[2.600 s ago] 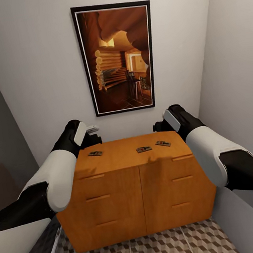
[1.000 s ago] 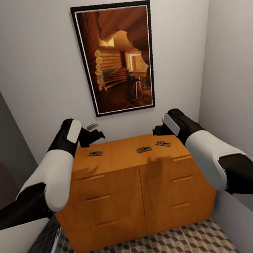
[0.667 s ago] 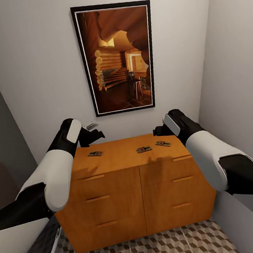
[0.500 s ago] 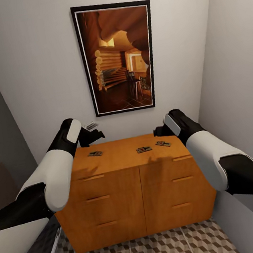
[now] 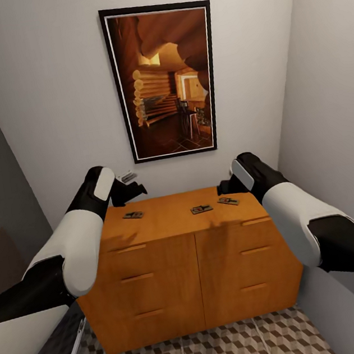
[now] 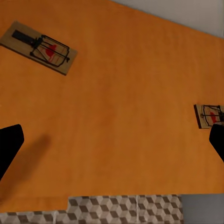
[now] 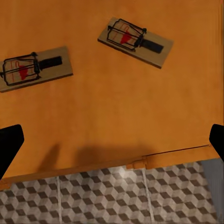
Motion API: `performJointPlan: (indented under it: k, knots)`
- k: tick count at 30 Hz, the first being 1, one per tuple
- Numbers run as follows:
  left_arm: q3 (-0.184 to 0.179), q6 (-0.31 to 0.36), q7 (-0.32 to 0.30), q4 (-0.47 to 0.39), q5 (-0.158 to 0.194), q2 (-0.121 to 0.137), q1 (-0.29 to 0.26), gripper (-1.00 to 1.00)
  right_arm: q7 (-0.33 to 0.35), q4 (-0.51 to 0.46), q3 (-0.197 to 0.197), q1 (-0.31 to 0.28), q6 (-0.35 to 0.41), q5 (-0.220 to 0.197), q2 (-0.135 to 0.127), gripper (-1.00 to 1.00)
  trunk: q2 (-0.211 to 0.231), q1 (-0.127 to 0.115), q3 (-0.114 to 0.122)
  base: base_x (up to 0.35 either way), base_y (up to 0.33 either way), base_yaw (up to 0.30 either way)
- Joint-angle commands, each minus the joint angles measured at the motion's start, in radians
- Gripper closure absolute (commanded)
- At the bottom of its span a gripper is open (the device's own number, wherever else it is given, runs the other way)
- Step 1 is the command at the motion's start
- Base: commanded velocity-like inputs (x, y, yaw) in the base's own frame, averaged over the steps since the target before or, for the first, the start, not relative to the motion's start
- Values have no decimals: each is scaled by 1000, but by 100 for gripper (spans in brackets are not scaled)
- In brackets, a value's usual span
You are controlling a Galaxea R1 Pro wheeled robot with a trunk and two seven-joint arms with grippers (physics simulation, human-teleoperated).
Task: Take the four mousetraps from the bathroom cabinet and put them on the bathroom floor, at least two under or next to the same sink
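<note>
Orange wood cabinet (image 5: 193, 265) top w/ mousetraps (image 5: 201, 208), cube-tiled floor (image 5: 226, 351), framed pic (image 5: 165, 80)

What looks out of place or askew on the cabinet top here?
Nothing is damaged or spilled. Three mousetraps lie flat on the cabinet, each at its own slight angle. The task names four; a fourth is not visible.
</note>
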Motion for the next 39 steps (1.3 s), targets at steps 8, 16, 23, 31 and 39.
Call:
performJointPlan:
  k: [8,16,23,31,39]
  knots:
    - [2,0,11,4,8,-4,10,-100,99,1,170,-1,6,-11,-14,-100,-1,0,-1,0,0,0]
    - [-5,0,11,8,8,-4,17,-100,293,2,378,-1,1,-7,-23,-100,-1,0,-1,83,0,0]
    - [-14,1,9,8,8,-6,23,-100,318,-12,403,-1,-3,-5,-64,-100,-1,0,-1,171,0,0]
    - [-49,2,9,8,8,-7,31,-100,324,-18,419,-1,-9,0,-97,-100,-1,0,-1,22,0,0]
    - [-71,2,9,9,8,-7,37,-100,375,-62,505,-1,-12,-1,-154,-100,-1,0,-1,43,-20,0]
